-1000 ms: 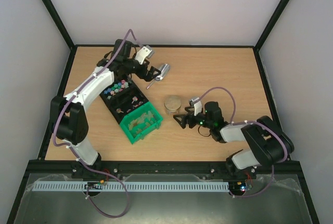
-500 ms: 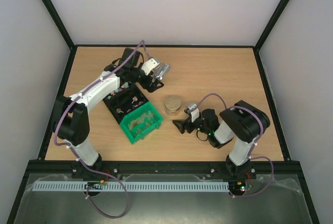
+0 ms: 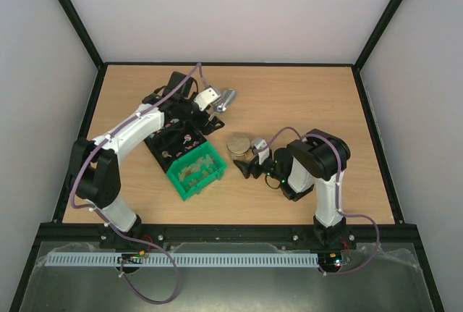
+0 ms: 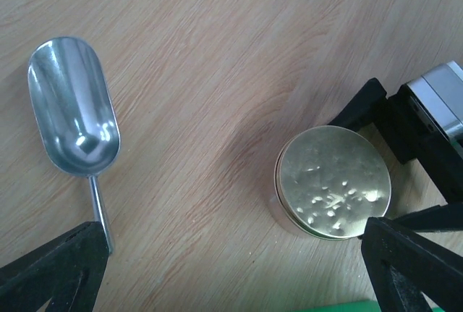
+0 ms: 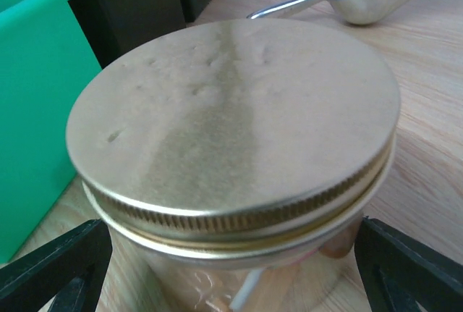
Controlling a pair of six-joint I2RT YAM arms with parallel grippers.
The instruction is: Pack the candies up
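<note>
Pale yellowish candies [image 3: 194, 171] lie in the green bin [image 3: 210, 176]. A few more candies [image 3: 189, 139] show in the black divided tray [image 3: 160, 147]; my left arm hides the rest. A gold-lidded jar [image 3: 239, 143] [image 5: 231, 116] [image 4: 333, 182] stands right of the bin. My right gripper [image 3: 249, 166] [image 5: 233, 254] is open, one finger on each side of the jar's base. My left gripper [image 3: 212, 115] [image 4: 235, 247] is open above bare wood. The metal scoop [image 3: 226, 98] [image 4: 72, 102] lies flat and empty, its thin handle ending beside my left finger [image 4: 54, 268].
The black tray and green bin sit end to end on a diagonal at centre left. In the right wrist view the green bin wall [image 5: 32, 95] and the black tray [image 5: 134, 8] stand close to the left of the jar. Dark frame rails edge the table.
My right arm has folded up and inward, and its gripper has moved in around the jar. My left wrist has shifted slightly toward the front over the tray. The scoop stays in about the same spot.
</note>
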